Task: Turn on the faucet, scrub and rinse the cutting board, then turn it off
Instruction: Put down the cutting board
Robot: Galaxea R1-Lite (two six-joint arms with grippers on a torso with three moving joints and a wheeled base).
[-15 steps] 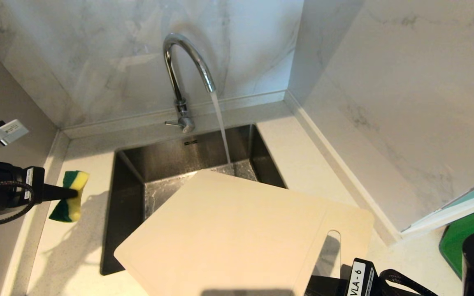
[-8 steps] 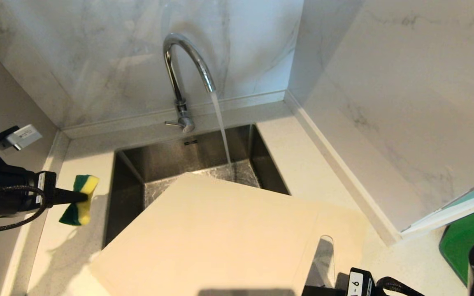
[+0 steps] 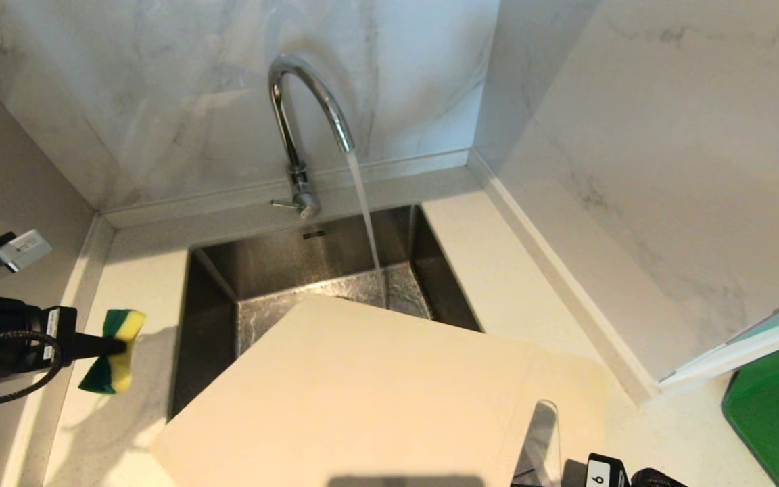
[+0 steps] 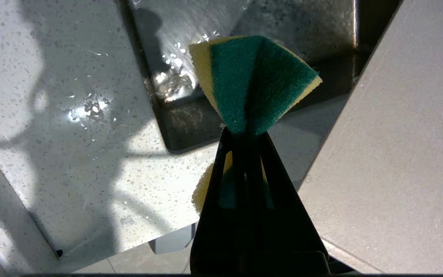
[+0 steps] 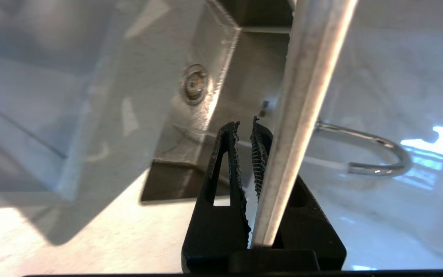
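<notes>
The chrome faucet (image 3: pixel 301 122) stands behind the steel sink (image 3: pixel 214 318), and water (image 3: pixel 364 210) streams from its spout into the basin just past the board's far corner. The beige cutting board (image 3: pixel 376 399) hangs tilted over the front of the sink, its handle slot (image 3: pixel 541 439) towards the right gripper (image 3: pixel 599 473) at the bottom edge. In the right wrist view that gripper (image 5: pixel 244 130) is shut on the cutting board's thin edge (image 5: pixel 302 115). Left of the sink, over the counter, the left gripper (image 3: pixel 119 346) is shut on a yellow-green sponge (image 3: pixel 113 352), apart from the board.
Marble walls close the counter in at the back and the right. A dark green flat thing (image 3: pixel 761 385) lies at the far right. Speckled counter (image 4: pixel 71 134) with water drops lies under the sponge (image 4: pixel 252 80). The sink's drain (image 5: pixel 194 82) shows below the board.
The cutting board has swung left and nearer, now covering more of the sink's front. The left gripper with the sponge went right, then came back left and a little lower.
</notes>
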